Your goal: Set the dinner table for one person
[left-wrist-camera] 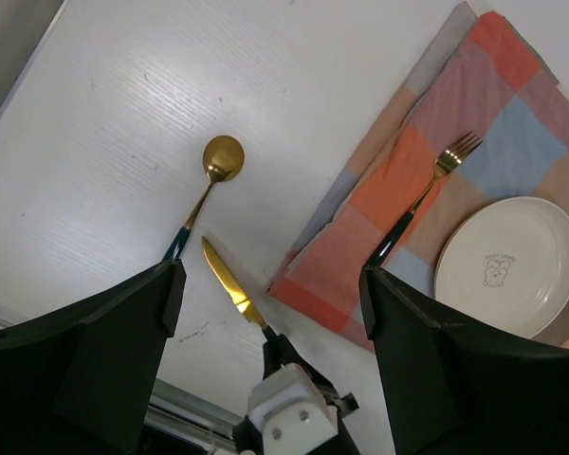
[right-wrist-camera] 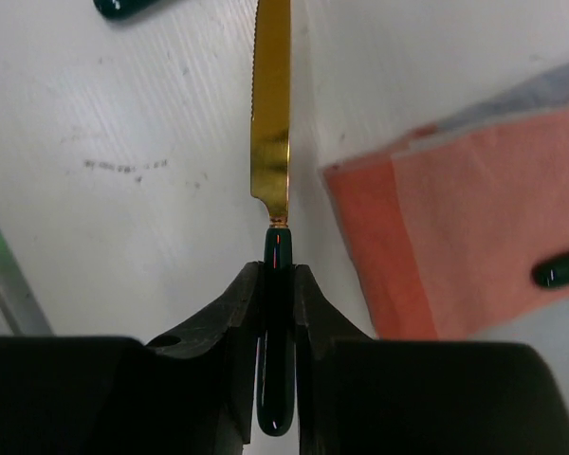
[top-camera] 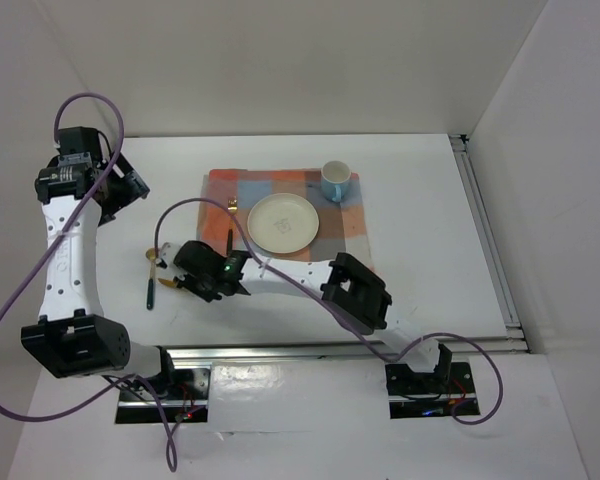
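My right gripper (top-camera: 187,280) is shut on the dark green handle of a gold-bladed knife (right-wrist-camera: 272,114). It holds the knife low over the white dinner table (top-camera: 430,200), between a gold spoon (left-wrist-camera: 209,194) and the left edge of the checked mat (left-wrist-camera: 360,256). The blade points away from the gripper (right-wrist-camera: 276,284). A gold fork (left-wrist-camera: 427,194) lies on the mat, left of a cream plate (top-camera: 281,222). A blue cup (top-camera: 335,181) stands on the mat's far right corner. My left gripper (top-camera: 130,185) is open and empty, raised above the table's far left and looking down on the cutlery.
Aluminium rails (top-camera: 490,240) run along the table's right and near edges. White walls enclose the back and sides. The right arm (top-camera: 355,290) stretches across the near edge in front of the mat. The spoon (top-camera: 151,275) lies just left of the right gripper.
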{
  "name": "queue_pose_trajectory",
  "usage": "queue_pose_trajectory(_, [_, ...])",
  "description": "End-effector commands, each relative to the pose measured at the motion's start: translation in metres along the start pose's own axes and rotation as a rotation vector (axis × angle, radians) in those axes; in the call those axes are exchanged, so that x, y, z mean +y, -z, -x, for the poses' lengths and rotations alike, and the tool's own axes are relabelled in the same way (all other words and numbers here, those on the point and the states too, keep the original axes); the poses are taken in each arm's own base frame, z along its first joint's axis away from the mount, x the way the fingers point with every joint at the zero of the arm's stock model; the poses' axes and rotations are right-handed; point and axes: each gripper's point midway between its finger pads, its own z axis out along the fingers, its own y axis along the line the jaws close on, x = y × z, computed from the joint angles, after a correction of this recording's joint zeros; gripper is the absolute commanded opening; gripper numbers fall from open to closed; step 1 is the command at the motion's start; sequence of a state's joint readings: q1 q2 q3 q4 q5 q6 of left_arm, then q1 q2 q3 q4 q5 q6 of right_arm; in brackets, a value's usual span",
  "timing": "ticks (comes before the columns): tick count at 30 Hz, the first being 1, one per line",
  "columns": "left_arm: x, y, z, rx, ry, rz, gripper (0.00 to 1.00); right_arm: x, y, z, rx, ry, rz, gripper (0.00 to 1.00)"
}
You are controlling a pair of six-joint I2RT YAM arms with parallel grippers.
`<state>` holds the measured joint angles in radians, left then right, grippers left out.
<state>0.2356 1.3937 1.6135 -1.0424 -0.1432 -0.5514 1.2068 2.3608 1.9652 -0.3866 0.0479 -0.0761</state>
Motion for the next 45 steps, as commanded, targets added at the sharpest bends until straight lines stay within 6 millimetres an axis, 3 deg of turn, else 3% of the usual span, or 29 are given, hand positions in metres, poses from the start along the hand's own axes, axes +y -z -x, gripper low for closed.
queue_pose_trajectory(1, [0.003, -0.001, 0.009, -0.034, -0.003, 0.013, 0.93, -0.001, 0.056, 0.016, -0.006, -0.063, -0.020, 0.00])
queue_pose_trajectory(2, [0.007, -0.001, 0.008, -0.034, -0.004, 0.035, 0.93, 0.000, 0.058, -0.010, 0.044, -0.075, -0.020, 0.00])
queue_pose_trajectory(3, [0.013, -0.006, 0.011, -0.041, 0.009, 0.077, 0.93, -0.003, 0.081, 0.006, -0.017, -0.101, -0.031, 0.00])
queue_pose_trajectory(4, [0.016, -0.006, 0.009, -0.037, 0.017, 0.094, 0.93, -0.005, 0.091, 0.001, -0.013, -0.120, -0.045, 0.00])
queue_pose_trajectory(5, [0.018, -0.012, 0.003, -0.009, 0.012, 0.108, 0.93, -0.012, 0.096, -0.018, 0.021, -0.150, -0.058, 0.00])
queue_pose_trajectory(6, [0.018, -0.015, 0.002, -0.001, 0.010, 0.113, 0.93, -0.019, 0.118, -0.009, -0.017, -0.184, -0.077, 0.00])
queue_pose_trajectory(7, [0.016, -0.016, -0.002, 0.019, 0.009, 0.095, 0.93, -0.034, 0.123, -0.037, 0.032, -0.267, -0.143, 0.00])
queue_pose_trajectory(8, [0.013, -0.020, -0.004, 0.025, 0.010, 0.081, 0.93, -0.042, 0.146, -0.033, -0.005, -0.334, -0.165, 0.00])
queue_pose_trajectory(9, [0.008, -0.020, -0.004, 0.027, 0.012, 0.053, 0.93, -0.048, 0.155, -0.043, -0.004, -0.399, -0.187, 0.00])
queue_pose_trajectory(10, [0.008, -0.024, -0.006, 0.031, 0.021, 0.055, 0.93, -0.061, 0.159, -0.079, 0.038, -0.536, -0.268, 0.00])
queue_pose_trajectory(14, [0.004, -0.028, -0.010, 0.042, 0.031, 0.032, 0.92, -0.092, 0.210, -0.111, -0.038, -0.913, -0.448, 0.00])
queue_pose_trajectory(15, [0.004, -0.032, -0.017, 0.067, 0.029, 0.030, 0.93, -0.102, 0.216, -0.131, -0.026, -0.977, -0.487, 0.00])
queue_pose_trajectory(17, [0.010, -0.039, -0.021, 0.065, 0.027, 0.056, 0.93, -0.118, 0.236, -0.138, -0.077, -1.069, -0.539, 0.00])
queue_pose_trajectory(20, [0.032, -0.057, -0.052, 0.120, 0.008, 0.155, 0.93, -0.156, 0.252, -0.163, -0.066, -1.132, -0.638, 0.00])
queue_pose_trajectory(21, [0.046, -0.065, -0.074, 0.176, 0.007, 0.210, 0.93, -0.174, 0.258, -0.176, -0.059, -1.157, -0.685, 0.00])
queue_pose_trajectory(27, [0.067, -0.087, -0.129, 0.260, 0.032, 0.244, 0.93, -0.231, 0.264, -0.198, -0.078, -1.146, -0.732, 0.00])
queue_pose_trajectory(32, [0.083, -0.107, -0.148, 0.358, -0.019, 0.340, 0.94, -0.259, 0.245, -0.207, -0.081, -1.118, -0.705, 0.00])
queue_pose_trajectory(38, [0.098, -0.118, -0.153, 0.363, -0.054, 0.413, 0.94, -0.269, 0.224, -0.216, -0.083, -1.092, -0.679, 0.00])
queue_pose_trajectory(40, [0.103, -0.122, -0.152, 0.357, -0.065, 0.443, 0.94, -0.267, 0.219, -0.215, -0.083, -1.083, -0.653, 0.23])
queue_pose_trajectory(41, [0.105, -0.122, -0.151, 0.357, -0.057, 0.447, 0.94, -0.266, 0.216, -0.217, -0.072, -1.085, -0.642, 0.43])
queue_pose_trajectory(42, [0.107, -0.122, -0.150, 0.353, -0.068, 0.455, 0.92, -0.267, 0.216, -0.215, -0.080, -1.075, -0.642, 0.75])
queue_pose_trajectory(45, [0.110, -0.125, -0.162, 0.390, -0.083, 0.449, 0.87, -0.272, 0.222, -0.207, -0.098, -1.066, -0.638, 0.90])
